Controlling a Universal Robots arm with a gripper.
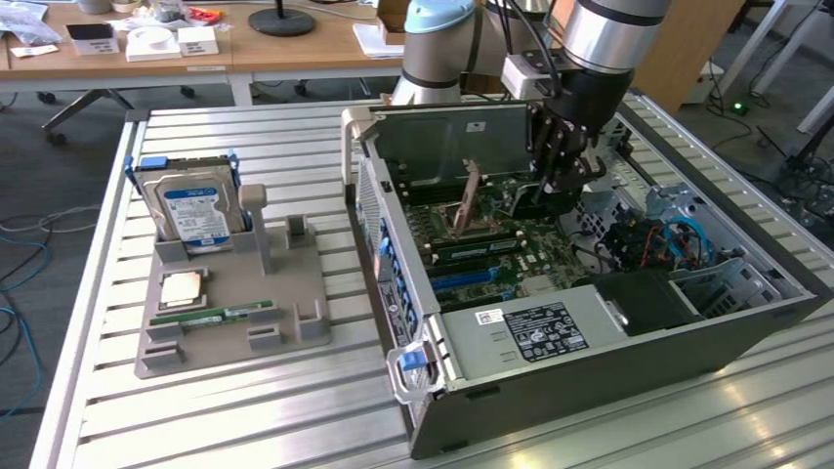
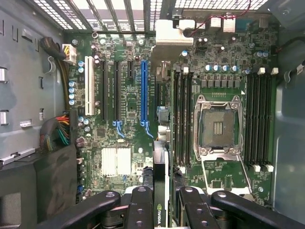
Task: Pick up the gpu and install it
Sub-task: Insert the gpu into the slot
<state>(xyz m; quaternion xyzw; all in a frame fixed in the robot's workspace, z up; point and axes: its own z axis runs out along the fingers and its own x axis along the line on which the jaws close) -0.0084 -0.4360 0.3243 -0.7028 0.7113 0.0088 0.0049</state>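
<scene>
My gripper [image 1: 561, 184] is down inside the open computer case [image 1: 612, 342], shut on the gpu [image 2: 162, 160]. In the wrist view the card shows edge-on between my black fingers [image 2: 140, 205], with a green logo label by the grip and its silvery bracket [image 2: 174, 34] at the far end near the case's rear wall. It hangs above the motherboard [image 2: 126, 124], just to one side of the long blue slot [image 2: 144, 90], between that slot and the memory slots [image 2: 182, 119]. Whether it touches the board I cannot tell.
The open CPU socket [image 2: 217, 126] lies beyond the memory slots. Cable bundles [image 2: 59, 133] and drive bays crowd the case's other side. On the exterior view's left, a grey fixture [image 1: 229, 322] holds a hard drive [image 1: 195, 210], a CPU chip [image 1: 180, 288] and a green memory stick [image 1: 215, 315].
</scene>
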